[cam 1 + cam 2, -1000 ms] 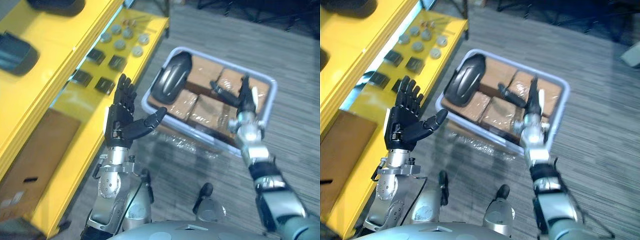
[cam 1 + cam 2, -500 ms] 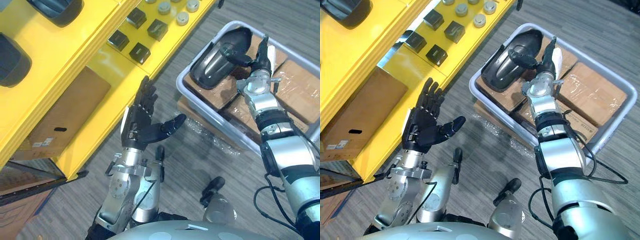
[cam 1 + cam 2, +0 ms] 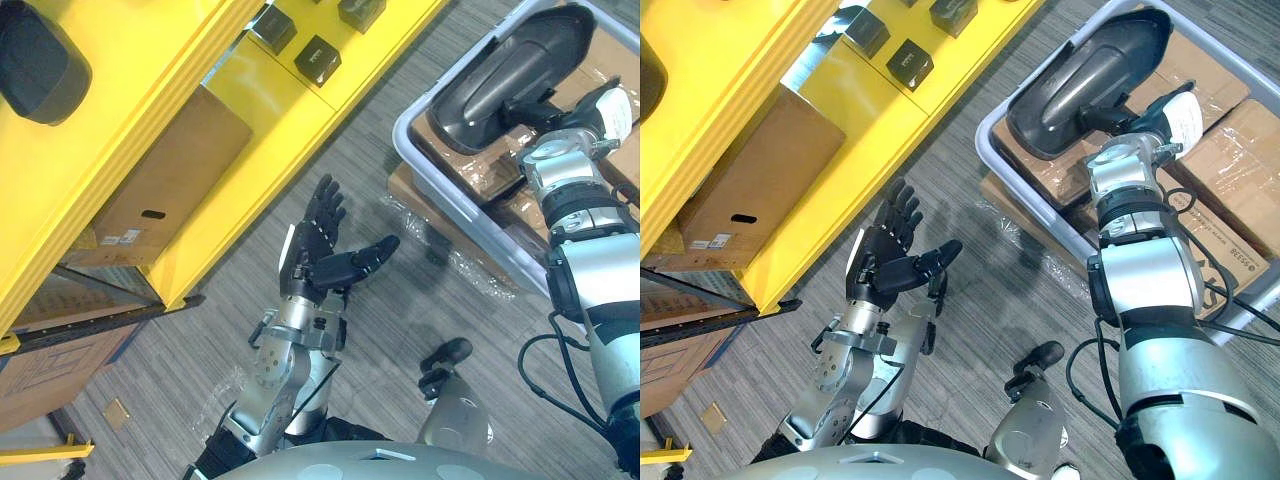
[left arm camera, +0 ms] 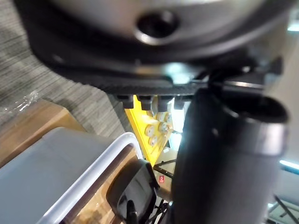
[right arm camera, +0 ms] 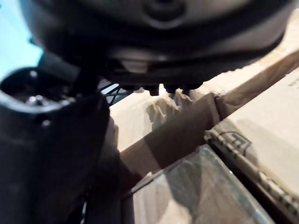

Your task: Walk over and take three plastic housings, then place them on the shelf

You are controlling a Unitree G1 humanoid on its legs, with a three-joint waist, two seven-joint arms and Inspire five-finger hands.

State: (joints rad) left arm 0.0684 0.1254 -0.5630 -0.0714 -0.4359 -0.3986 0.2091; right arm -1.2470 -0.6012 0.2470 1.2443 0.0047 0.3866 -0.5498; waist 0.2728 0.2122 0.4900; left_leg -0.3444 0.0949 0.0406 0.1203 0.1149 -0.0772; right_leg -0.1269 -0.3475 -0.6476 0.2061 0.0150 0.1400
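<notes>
Here, seen from the head camera, a grey bin (image 3: 408,135) stands on the floor beside a yellow shelf (image 3: 130,120). A dark housing (image 3: 510,70) lies in the bin, resting on wrapped cartons (image 3: 1230,170) that cover its bottom. The right hand (image 3: 588,103) is inside the bin, just beside the housing's lower edge. It is spread wide, with the dark thumb reaching toward the housing and the fingers pointing away from it. Whether the thumb touches it cannot be told, and nothing is clasped. In the right wrist view the cartons show just past the fingers.

The left hand (image 3: 318,262) hangs over the floor between shelf and bin, well apart from both. Its palm is turned up, the fingers are straight, the thumb stands out to the side, and it holds nothing.

A second housing (image 3: 40,62) lies on the shelf's top level. Small black blocks (image 3: 318,58) sit on a lower level, and a brown box (image 3: 165,190) stands beneath.
</notes>
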